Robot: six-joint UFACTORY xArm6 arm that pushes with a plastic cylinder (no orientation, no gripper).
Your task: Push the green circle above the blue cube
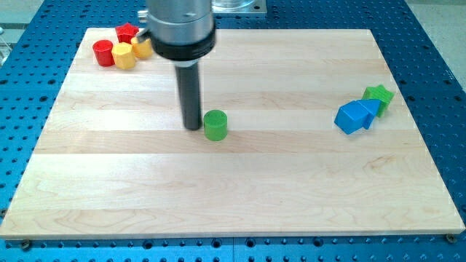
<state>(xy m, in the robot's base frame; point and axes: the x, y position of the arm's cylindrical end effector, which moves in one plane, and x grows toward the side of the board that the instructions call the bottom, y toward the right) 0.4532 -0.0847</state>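
Observation:
The green circle [215, 124], a short green cylinder, stands near the middle of the wooden board [233, 196]. My tip [192, 127] is right against its left side. The blue cube [352, 117] sits far to the view's right, with a second blue block [370, 110] touching it behind. The green circle is well left of the blue cube and at about the same height in the view.
A green star block [379, 95] sits just up and right of the blue blocks. A red cylinder [103, 52], a red star [127, 32] and two yellow blocks [124, 55] cluster at the board's top left corner.

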